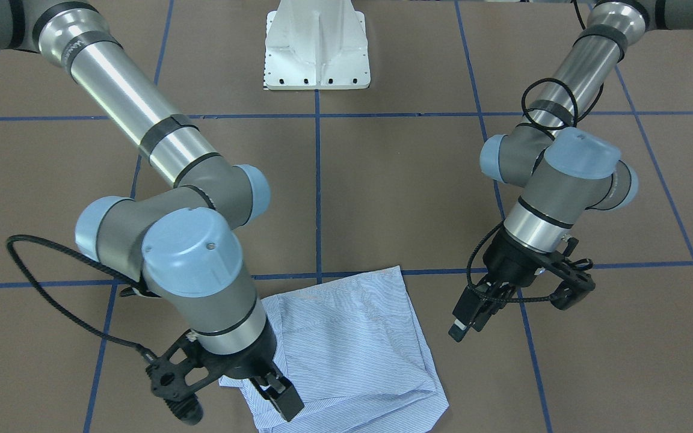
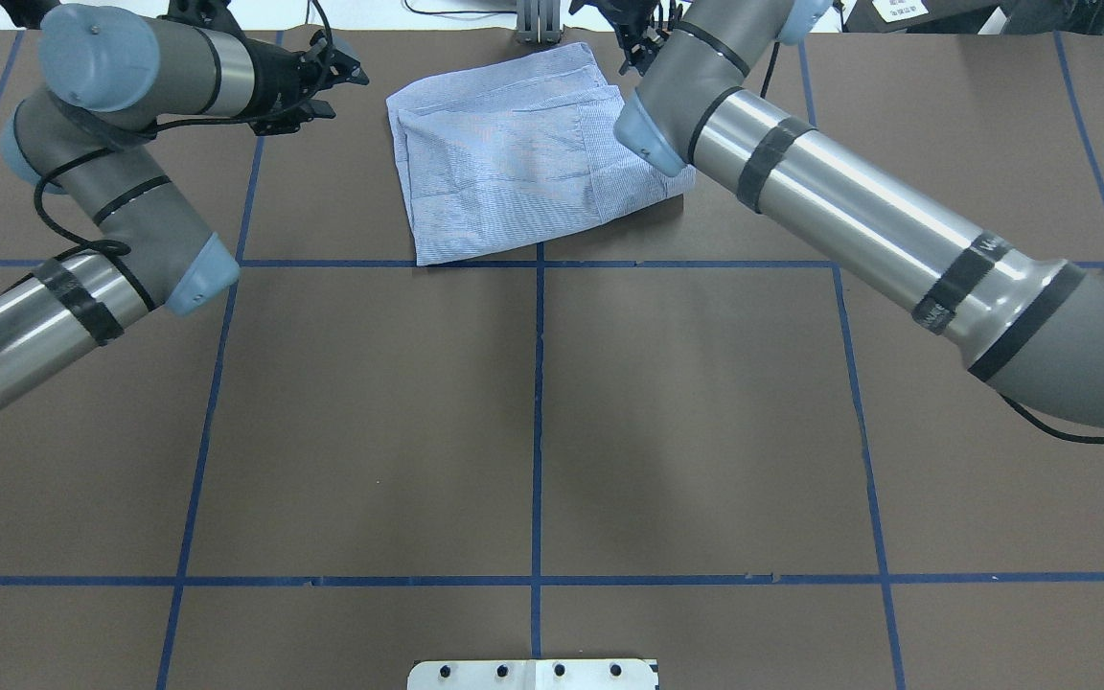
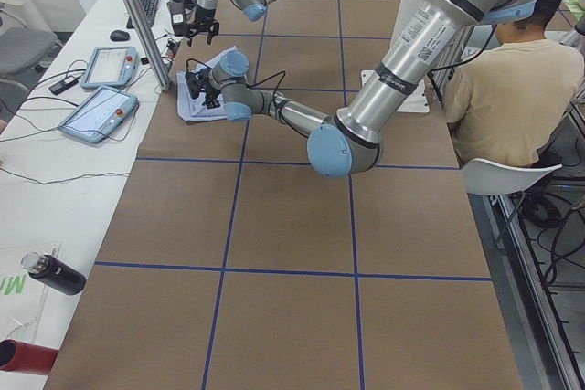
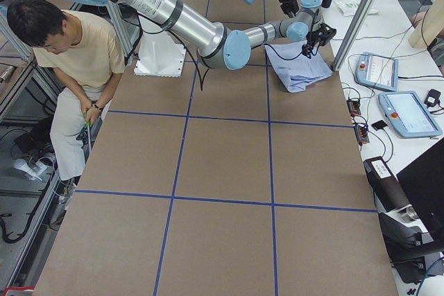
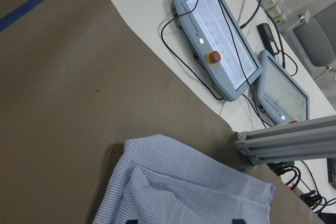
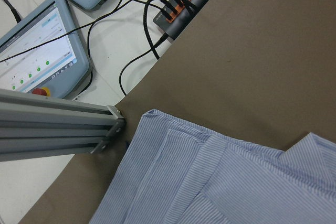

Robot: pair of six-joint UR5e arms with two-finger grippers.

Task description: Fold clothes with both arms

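I saw a robotics lab: teach pendants [image 4: 408,112] lay beside the blue-taped table [image 4: 222,164], an aluminium post [image 4: 361,15] at its edge, a person [image 4: 76,53] alongside.

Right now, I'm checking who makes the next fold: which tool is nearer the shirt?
Right. The right tool is over a corner of the shirt; the left tool hangs beside it, apart.

one shirt [image 1: 352,343], two arms [image 1: 130,102] [image 1: 563,84], two control tablets [image 4: 371,71] [image 4: 409,112], one person [image 4: 76,53] and one white base [image 1: 316,48].

An aluminium post [image 6: 52,124] stands just beside the shirt [image 2: 514,153]; open tabletop [image 2: 533,422] stretches toward the pedestal [image 1: 316,48].
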